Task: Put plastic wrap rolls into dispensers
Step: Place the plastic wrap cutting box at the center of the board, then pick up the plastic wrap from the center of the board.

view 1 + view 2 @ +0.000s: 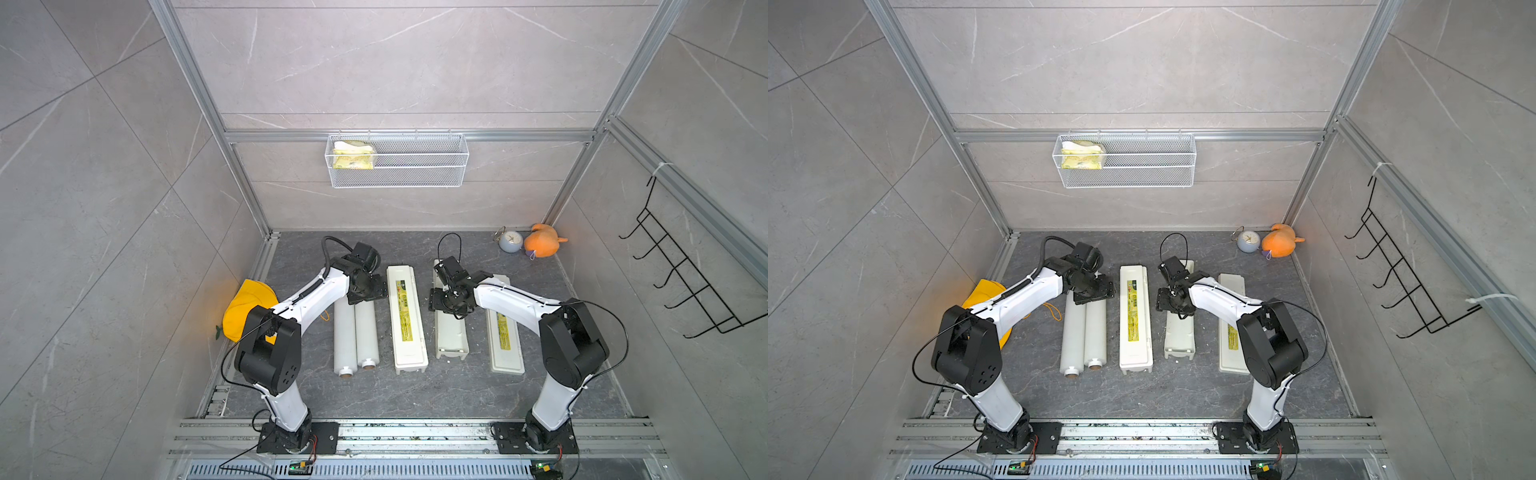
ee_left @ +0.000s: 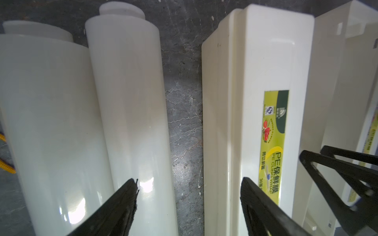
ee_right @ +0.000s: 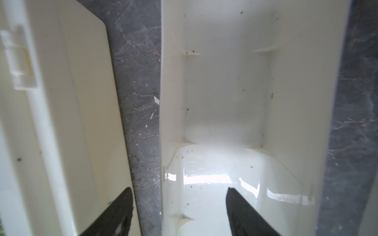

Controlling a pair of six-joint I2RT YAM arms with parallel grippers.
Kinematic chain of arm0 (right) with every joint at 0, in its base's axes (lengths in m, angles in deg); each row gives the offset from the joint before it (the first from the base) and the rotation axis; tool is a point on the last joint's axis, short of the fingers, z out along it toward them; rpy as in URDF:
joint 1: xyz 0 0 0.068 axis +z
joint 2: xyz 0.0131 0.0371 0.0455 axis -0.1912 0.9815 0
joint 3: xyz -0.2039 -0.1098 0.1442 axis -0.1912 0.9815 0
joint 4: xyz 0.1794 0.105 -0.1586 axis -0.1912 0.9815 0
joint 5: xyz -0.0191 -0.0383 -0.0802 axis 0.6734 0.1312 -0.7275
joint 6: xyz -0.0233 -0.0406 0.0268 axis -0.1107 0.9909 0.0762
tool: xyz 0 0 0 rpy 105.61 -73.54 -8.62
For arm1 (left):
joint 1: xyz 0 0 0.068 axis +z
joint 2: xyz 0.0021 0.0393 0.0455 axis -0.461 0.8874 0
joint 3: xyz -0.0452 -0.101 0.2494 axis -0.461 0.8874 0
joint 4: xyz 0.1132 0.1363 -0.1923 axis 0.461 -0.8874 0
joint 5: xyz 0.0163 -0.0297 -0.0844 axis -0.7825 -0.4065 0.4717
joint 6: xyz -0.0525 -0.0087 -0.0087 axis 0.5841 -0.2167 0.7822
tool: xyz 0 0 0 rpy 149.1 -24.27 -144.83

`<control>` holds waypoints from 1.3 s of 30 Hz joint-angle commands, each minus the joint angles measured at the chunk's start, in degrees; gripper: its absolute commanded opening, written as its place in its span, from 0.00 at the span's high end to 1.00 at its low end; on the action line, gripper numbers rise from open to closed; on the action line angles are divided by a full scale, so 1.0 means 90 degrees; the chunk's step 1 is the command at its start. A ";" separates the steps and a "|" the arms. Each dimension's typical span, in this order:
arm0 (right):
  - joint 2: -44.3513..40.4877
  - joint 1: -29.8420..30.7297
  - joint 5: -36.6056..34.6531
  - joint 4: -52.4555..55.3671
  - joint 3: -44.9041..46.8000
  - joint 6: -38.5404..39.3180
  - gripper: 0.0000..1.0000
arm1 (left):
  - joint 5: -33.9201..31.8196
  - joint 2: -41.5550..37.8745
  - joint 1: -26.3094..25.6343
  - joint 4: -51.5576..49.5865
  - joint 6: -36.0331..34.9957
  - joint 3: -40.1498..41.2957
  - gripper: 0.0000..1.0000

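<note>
Translucent-white film rolls [image 1: 365, 336] lie parallel to the opened cream plastic dispenser [image 1: 451, 336], seemingly for straight transfer; left jaws gape over them, right jaws over it, both empty.

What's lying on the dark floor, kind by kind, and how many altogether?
Wrap rolls: 2
Dispenser boxes: 2, one shut, one open with its lid beside it
Clock: 1
Orange soft toy: 1
Yellow cloth: 1
Total: 7

Far ends of the plastic wrap rolls [image 1: 365, 332] hidden under left arm [image 1: 311, 295]
</note>
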 commanded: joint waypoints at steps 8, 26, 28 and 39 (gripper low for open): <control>-0.0973 0.0012 -0.0070 0.0023 0.0292 0.0205 0.22 | -0.0849 0.0537 -0.0150 -0.1220 0.0138 -0.0280 0.22; -0.0945 0.0001 -0.0066 0.0026 0.0269 0.0410 0.22 | -0.0635 0.1710 -0.0154 -0.0800 0.0183 -0.0573 0.29; -0.0954 0.0005 -0.0065 0.0032 0.0280 0.0411 0.22 | -0.0618 0.1760 -0.0155 -0.0772 0.0197 -0.0561 0.33; -0.1023 -0.0013 -0.0076 0.0139 0.0195 0.0487 0.21 | -0.0644 0.1203 -0.0147 -0.1190 0.0064 -0.0984 0.51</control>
